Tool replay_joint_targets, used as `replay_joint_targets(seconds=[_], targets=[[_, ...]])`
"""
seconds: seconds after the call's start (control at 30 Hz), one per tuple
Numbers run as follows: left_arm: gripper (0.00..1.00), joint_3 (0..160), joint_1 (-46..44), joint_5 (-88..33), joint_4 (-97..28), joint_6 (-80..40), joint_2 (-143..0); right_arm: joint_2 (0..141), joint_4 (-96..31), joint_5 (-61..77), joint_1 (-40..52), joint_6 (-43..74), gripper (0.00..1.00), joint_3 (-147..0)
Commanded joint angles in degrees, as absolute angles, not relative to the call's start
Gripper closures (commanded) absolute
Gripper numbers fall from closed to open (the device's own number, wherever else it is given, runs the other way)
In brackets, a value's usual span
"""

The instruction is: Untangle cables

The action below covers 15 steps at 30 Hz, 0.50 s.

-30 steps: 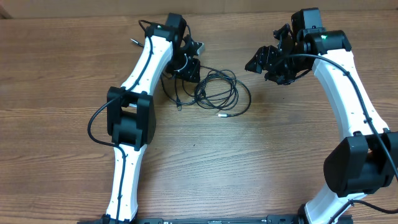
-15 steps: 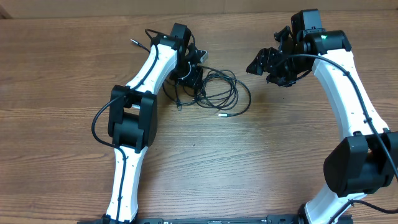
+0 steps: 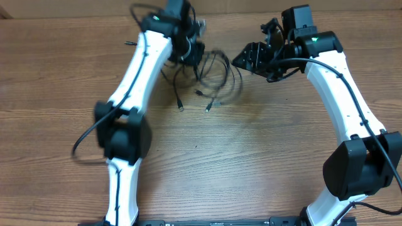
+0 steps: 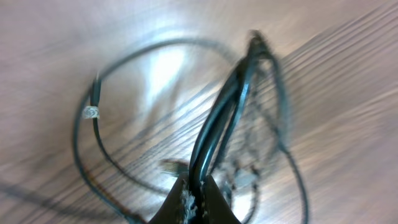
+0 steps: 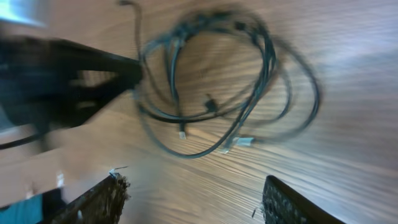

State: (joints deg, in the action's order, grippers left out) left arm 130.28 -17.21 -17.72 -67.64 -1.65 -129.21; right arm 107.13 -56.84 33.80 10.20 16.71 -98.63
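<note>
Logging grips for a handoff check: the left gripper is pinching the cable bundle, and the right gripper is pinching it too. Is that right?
Not quite. The left gripper is pinching the cables, but the right gripper is not: the right wrist view shows its jaws open, with the bundle lying ahead of them, untouched.

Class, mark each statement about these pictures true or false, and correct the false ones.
1. The left pincer is shut on the cables. True.
2. The right pincer grips a cable. False: it is open and holds nothing.
3. The table is wooden. True.
4. The cables lie straight, side by side. False: they form tangled loops.
</note>
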Motion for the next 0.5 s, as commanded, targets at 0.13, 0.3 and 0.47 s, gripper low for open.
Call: replay_joint_targets(seconds=[0.13, 0.3, 0.47], targets=[[0.96, 133.0, -16.0, -19.5, -70.8, -6.2, -117.6, 106.5, -50.5, 44.2, 11.1, 22.6, 0.31, -99.5], [0.96, 132.9, -15.4, -19.6, -72.6, -7.0, -117.8, 106.5, -45.9, 43.6, 14.7, 24.1, 0.31, -99.4], [0.96, 132.9, -15.4, -19.6, -73.4, -11.6, -117.8, 106.5, -43.3, 37.8, 17.6, 28.8, 0.31, -99.4]])
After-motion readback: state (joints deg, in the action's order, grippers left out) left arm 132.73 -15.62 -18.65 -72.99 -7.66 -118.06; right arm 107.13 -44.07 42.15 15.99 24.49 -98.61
